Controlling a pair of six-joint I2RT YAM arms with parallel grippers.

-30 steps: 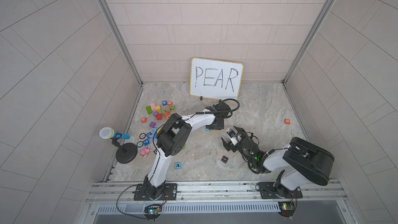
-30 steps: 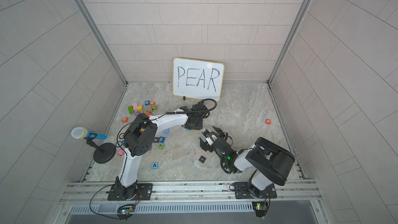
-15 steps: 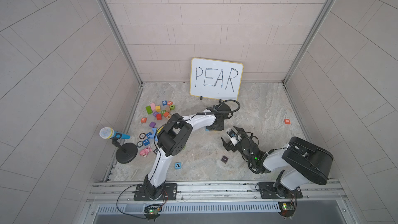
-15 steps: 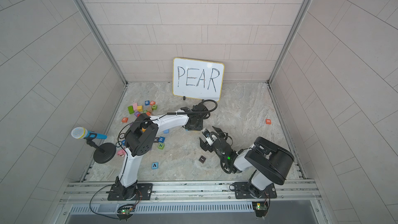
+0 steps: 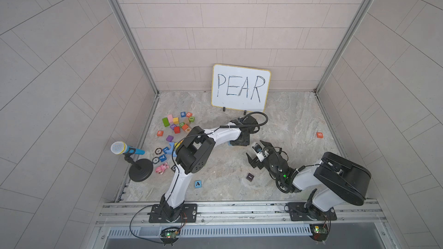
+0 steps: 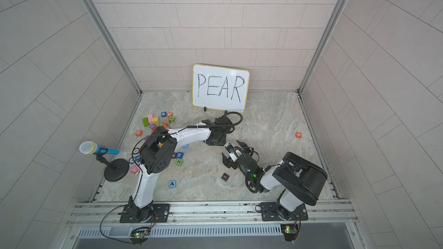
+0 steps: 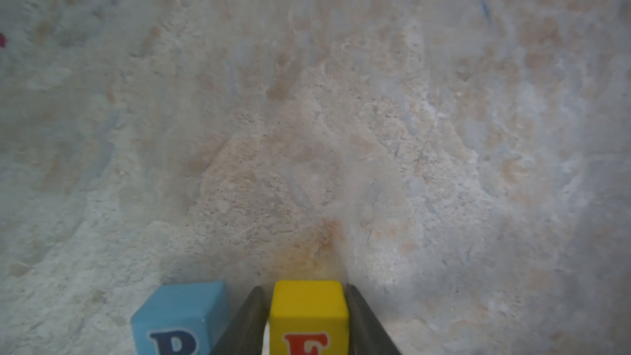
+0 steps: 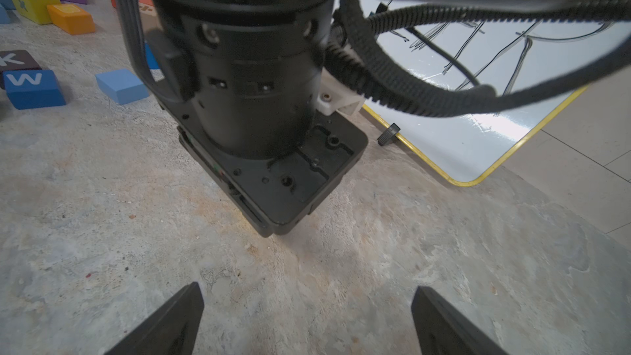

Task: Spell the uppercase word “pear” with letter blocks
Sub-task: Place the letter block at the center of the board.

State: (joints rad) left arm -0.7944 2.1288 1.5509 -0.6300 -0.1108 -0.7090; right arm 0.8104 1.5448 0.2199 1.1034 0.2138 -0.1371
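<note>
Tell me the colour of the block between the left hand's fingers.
It is a yellow block with a red E; the left wrist view shows it best.

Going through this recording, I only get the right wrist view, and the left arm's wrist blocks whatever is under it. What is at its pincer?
Observer: In the left wrist view, the left pincer straddles the yellow E block, which stands on the table. A thin gap shows at one finger.
Operator: Is the P block there too?
Observer: Yes, the light blue P block stands right beside the E, with one finger between them.
Operator: And the A?
Observer: In both top views the blue A block lies by itself near the left arm's base, well away from that pair.
</note>
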